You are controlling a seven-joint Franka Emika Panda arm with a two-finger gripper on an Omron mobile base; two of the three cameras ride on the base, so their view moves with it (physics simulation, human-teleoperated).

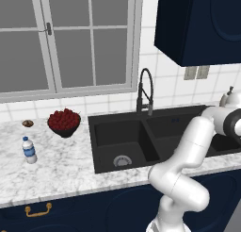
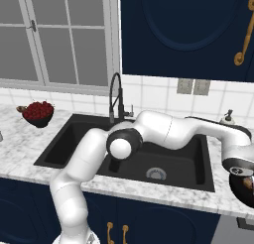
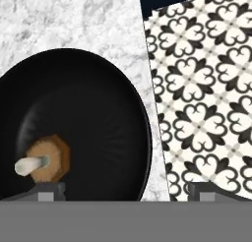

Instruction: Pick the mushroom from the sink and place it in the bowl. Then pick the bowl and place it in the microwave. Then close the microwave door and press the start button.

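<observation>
I see a white marble table (image 3: 74, 19) under my pincer (image 3: 123, 191), its tips spread wide and holding nothing. Directly beneath sits the black bowl (image 3: 98, 118), the mushroom (image 3: 47, 160) lying inside by one tip. The bowl sits close to the table's edge; beyond it, patterned floor (image 3: 206, 88). The black sink (image 2: 163, 158) lies behind the arm.

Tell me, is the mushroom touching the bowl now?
Touching. The hand view shows the mushroom lying on its side inside the black bowl, resting on its floor.
</observation>
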